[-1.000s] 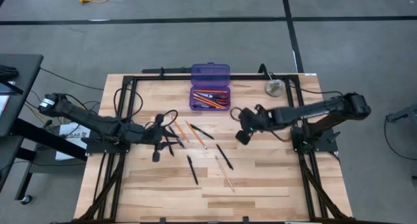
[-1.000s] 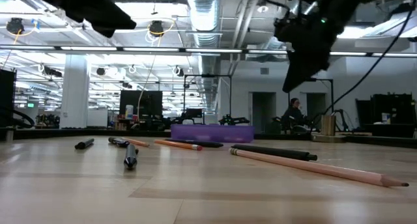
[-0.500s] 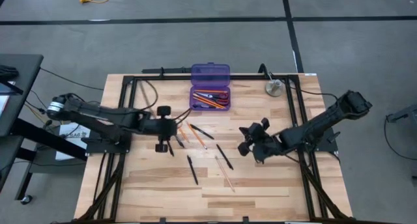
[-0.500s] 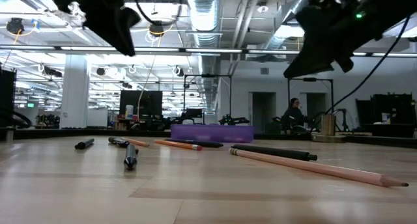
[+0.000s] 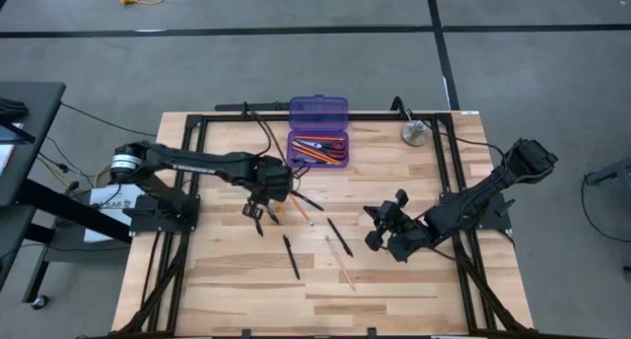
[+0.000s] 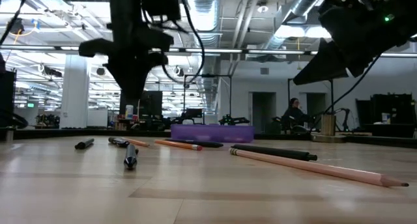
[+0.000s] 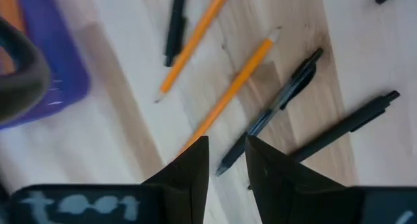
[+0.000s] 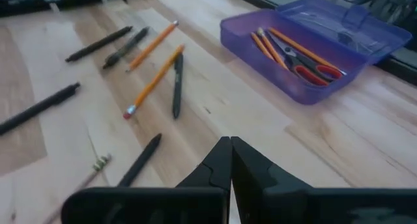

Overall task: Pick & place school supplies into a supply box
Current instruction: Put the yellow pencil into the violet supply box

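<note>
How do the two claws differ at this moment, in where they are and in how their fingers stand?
The left claw hangs over the loose pencils and pens near the purple supply box; the right claw is off to the table's right side, away from them. The left claw's fingers stand slightly apart with nothing between them; the right claw's fingers are pressed together. Both are empty.

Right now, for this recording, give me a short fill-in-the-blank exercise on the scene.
1. The purple supply box has its lid ____.
2. The red-handled scissors lie ____ the supply box.
3. The right gripper has its fingers ____.
4. The left gripper hovers over pens and pencils with a small ____ between its fingers.

Missing words: open; inside; shut; gap
</note>
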